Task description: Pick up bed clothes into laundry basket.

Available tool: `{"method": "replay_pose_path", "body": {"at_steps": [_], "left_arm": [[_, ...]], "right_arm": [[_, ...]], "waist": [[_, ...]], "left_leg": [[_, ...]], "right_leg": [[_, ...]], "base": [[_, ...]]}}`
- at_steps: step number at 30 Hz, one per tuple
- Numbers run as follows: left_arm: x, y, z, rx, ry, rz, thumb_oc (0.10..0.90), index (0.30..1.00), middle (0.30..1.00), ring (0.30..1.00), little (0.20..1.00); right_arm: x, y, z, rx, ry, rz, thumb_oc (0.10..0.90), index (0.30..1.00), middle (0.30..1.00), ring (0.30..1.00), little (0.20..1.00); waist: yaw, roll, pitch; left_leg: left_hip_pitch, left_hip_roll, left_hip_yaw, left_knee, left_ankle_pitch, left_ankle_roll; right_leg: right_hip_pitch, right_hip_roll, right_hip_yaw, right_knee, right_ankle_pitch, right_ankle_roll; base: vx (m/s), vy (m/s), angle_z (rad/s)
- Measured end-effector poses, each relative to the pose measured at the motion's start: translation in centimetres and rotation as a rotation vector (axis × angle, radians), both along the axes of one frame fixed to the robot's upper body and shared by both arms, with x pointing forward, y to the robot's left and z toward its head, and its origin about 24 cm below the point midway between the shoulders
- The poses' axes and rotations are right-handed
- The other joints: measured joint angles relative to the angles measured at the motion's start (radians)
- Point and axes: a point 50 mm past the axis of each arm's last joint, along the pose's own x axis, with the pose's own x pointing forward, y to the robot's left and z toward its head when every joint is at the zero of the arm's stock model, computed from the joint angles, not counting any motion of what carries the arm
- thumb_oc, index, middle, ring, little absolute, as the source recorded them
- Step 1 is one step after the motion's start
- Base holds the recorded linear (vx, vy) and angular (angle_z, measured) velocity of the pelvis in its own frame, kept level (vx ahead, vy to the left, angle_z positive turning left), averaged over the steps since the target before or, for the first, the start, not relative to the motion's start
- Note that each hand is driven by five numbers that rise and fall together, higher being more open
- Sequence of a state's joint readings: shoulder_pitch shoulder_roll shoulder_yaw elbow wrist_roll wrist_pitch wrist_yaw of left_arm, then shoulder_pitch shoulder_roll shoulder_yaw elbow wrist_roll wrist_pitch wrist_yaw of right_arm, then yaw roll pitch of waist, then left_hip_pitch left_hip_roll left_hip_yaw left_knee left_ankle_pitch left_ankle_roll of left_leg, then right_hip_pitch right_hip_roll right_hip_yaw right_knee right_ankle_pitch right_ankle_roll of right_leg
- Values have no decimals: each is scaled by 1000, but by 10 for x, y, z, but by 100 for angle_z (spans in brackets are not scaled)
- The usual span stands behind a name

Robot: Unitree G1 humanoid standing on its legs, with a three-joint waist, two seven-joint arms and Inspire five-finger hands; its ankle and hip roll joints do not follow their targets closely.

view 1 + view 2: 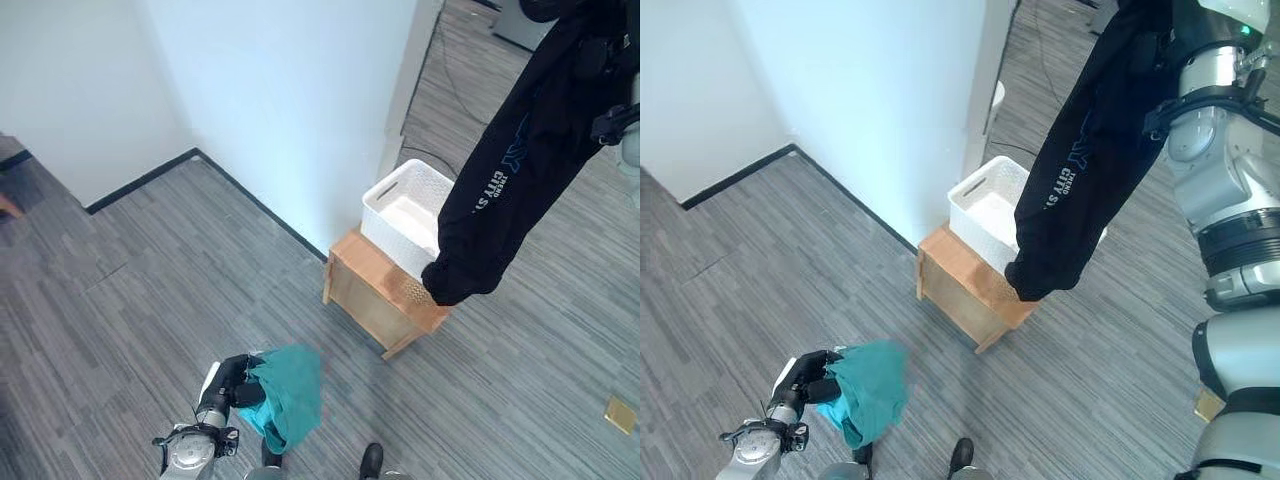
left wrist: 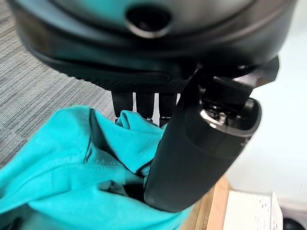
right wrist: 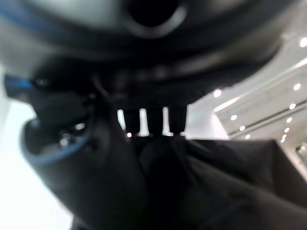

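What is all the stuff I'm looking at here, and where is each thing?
black garment: one, black with pale lettering, hanging from the raised right hand, its lower end over the basket and table
teal garment: one, teal, bunched in the left hand low above the floor
laundry basket: one, white with perforated walls, on the wooden table by the wall corner
wooden table: one, light wood, low, on the floor against the wall corner
floor: grey striped carpet
wall: white, with a dark skirting strip
left hand: one, dark, fingers and thumb curled on the teal garment
right hand: one, dark, held high, thumb and fingers closed on the black garment
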State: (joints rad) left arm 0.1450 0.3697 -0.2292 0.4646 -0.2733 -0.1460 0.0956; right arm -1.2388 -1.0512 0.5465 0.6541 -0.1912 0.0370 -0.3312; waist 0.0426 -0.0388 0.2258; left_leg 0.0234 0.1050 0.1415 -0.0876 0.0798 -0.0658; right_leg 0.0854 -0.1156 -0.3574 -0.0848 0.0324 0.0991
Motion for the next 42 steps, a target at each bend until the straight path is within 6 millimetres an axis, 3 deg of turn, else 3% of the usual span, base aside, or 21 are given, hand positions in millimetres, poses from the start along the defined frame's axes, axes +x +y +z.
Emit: {"method": "replay_pose_path", "body": {"at_steps": [2, 11, 13, 15, 16, 18, 21, 26, 29, 33, 38, 42], "left_arm": [[1, 2, 1, 2, -5, 11, 400, 300, 300, 300, 300], [-12, 10, -4, -29, 24, 82, 400, 300, 300, 300, 300], [-4, 17, 2, -26, -8, 106, 400, 300, 300, 300, 300], [0, 17, 3, -35, -19, 114, 400, 300, 300, 300, 300], [-3, 17, 2, -36, -12, 111, 400, 300, 300, 300, 300], [-11, 17, -3, -33, 18, 112, 400, 300, 300, 300, 300], [-20, 18, -13, -32, 90, 110, 400, 300, 300, 300, 300], [-23, 14, -16, -27, 120, 62, 400, 300, 300, 300, 300], [-15, 11, -12, -14, 113, -16, 400, 300, 300, 300, 300], [-12, 10, -12, -14, 113, -38, 400, 300, 300, 300, 300], [-18, 21, -17, -8, 143, 7, 400, 300, 300, 300, 300], [-29, 22, -24, 0, 182, 39, 400, 300, 300, 300, 300]], "right_arm": [[-1, 2, 5, -4, -14, 8, 400, 300, 300, 300, 300], [1, 20, 19, -109, -24, 19, 400, 300, 300, 300, 300], [0, 17, 31, -206, -11, -54, 400, 300, 300, 300, 300], [-13, 13, 53, -273, -54, -98, 400, 300, 300, 300, 300], [-21, 11, 65, -283, -99, -114, 400, 300, 300, 300, 300], [-33, 9, 84, -280, -171, -130, 400, 300, 300, 300, 300], [-51, 1, 102, -290, -234, -169, 400, 300, 300, 300, 300], [-53, -4, 103, -277, -236, -189, 400, 300, 300, 300, 300], [-53, -8, 103, -263, -235, -208, 400, 300, 300, 300, 300], [-52, -21, 100, -232, -213, -257, 400, 300, 300, 300, 300], [-47, -29, 88, -213, -176, -273, 400, 300, 300, 300, 300], [-29, -34, 62, -152, -102, -261, 400, 300, 300, 300, 300]], "waist": [[4, -1, 0], [60, -1, 0], [67, -38, 31], [78, -32, 50], [92, -18, 50], [91, 15, 54], [91, 11, 57], [64, 2, 54], [19, -21, 48], [7, -52, 30], [-2, -51, 29], [6, -35, 3]], "left_leg": [[-15, 3, -40, 0, 5, -6], [-29, 1, -81, 10, 10, -5], [-135, -29, -95, 195, 0, -9], [-214, -31, -80, 309, -18, -5], [-197, -19, -44, 262, -13, -5], [-164, 6, -33, 185, -15, -14], [-141, 3, 12, 124, -3, -3], [-58, -14, 59, 42, 24, 8], [-46, -13, 80, 26, 29, 10], [-44, 0, 134, 9, 34, 6], [-38, 15, 155, 6, 37, 2], [-75, 19, 150, 7, 42, -3]], "right_leg": [[9, 4, -28, -5, 1, -2], [33, 9, -24, -3, -3, 2], [37, -23, -41, -8, -8, -3], [41, -39, -35, -7, -10, -6], [36, -30, -6, -7, -20, -11], [34, -3, 3, -8, -28, -9], [11, -8, 15, -7, -13, -9], [28, -19, 51, -7, -4, -1], [14, -20, 81, 1, -2, 2], [-22, -19, 116, -6, 11, 2], [-31, -8, 111, -6, 16, -1], [-65, -6, 84, -7, 18, -4]], "base": [[115, -134, 47], [77, -95, 22], [213, -3, 32], [175, 75, 41], [196, 78, 10], [166, 105, -4], [199, 137, -20], [110, 65, -27], [14, -1, -26], [40, -85, -39], [8, -54, -15], [-99, -35, 2]]}}
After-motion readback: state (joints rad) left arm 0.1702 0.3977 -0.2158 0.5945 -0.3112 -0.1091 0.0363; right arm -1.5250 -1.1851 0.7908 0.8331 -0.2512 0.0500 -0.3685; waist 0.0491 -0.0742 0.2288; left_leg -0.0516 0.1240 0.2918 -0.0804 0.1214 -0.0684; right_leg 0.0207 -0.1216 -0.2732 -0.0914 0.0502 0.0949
